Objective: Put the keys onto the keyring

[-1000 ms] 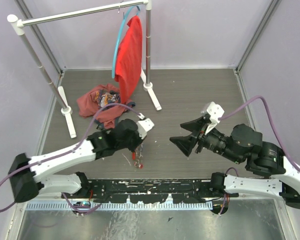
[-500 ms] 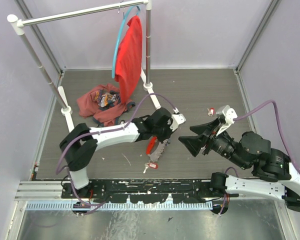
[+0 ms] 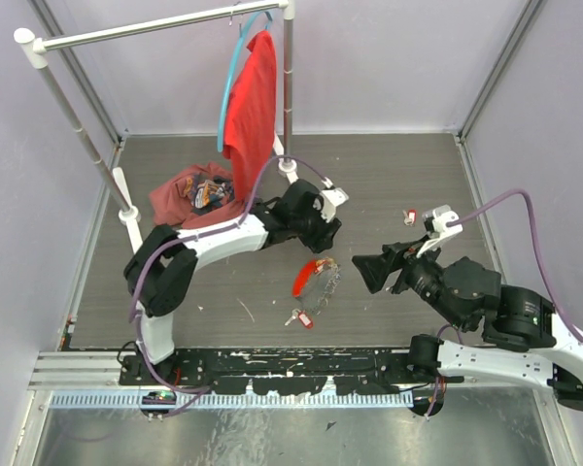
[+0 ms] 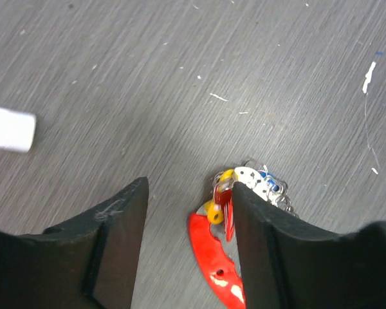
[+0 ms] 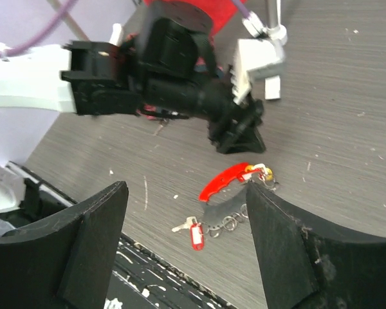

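Note:
The keyring lies flat on the table: a curved red strap [image 3: 304,278] [image 4: 212,257] [image 5: 226,181] with a yellow bead [image 4: 215,210] and a silvery chain [image 3: 328,283] [image 5: 224,223]. Small coloured charms [image 4: 260,182] bunch at the strap's end. A silver key with a red tag [image 3: 296,316] [image 5: 192,233] lies at the chain's near end. Another red-tagged key [image 3: 409,216] lies apart at the right. My left gripper [image 3: 321,236] [image 4: 188,193] is open just behind the strap, holding nothing. My right gripper [image 3: 364,270] [image 5: 185,190] hovers open to the right of the bundle.
A white garment rack [image 3: 136,29] stands at the back left, with a red shirt [image 3: 253,107] on a blue hanger. A heap of clothes [image 3: 194,199] lies by the rack's feet [image 3: 296,184]. One white foot [image 4: 9,129] shows in the left wrist view.
The left gripper carried the keyring bundle to the right, opened and let it drop onto the table, then drew back. The right gripper shifted slightly and opened a little wider.

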Robot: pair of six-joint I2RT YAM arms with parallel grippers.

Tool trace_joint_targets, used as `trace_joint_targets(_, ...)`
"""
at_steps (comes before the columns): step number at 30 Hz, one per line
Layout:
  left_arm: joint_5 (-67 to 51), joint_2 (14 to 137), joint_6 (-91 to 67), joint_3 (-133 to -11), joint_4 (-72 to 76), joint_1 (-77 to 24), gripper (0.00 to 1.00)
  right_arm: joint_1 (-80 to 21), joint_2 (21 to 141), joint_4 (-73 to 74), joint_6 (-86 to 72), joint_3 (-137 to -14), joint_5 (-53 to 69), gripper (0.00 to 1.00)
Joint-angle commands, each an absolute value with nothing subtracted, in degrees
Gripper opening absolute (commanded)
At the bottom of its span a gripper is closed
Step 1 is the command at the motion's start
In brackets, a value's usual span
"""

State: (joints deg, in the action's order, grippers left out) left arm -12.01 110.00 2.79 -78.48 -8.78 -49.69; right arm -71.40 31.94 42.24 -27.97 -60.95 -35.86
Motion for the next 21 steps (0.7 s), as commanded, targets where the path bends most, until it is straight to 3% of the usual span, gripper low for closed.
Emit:
trace_joint_targets(1, -14.48, 100.84, -1.49, -73.54, -5.13, -47.58, 0.66, -71.44, 36.09, 46.03, -30.34, -63.90, -39.52, 0.78)
trace_joint_targets(10, -11.87, 80.07, -8.74, -57.67, -7.94, -42.72, 0.72, -69.36, 53.55, 53.26, -28.96, -71.76, -41.33, 0.77)
trace_joint_targets(16, -9.32, 66.83, -12.27, -50.11, -15.40, -39.33, 0.72, -52.75, 59.24, 47.97, -24.28, -67.14, -15.64, 0.73)
trace_joint_targets(21, -7.07, 59.29, -13.33, -46.64, -19.89, -39.11, 0.72, -50.45, 62.45, 44.40, -28.27, -59.49, -3.19, 0.65)
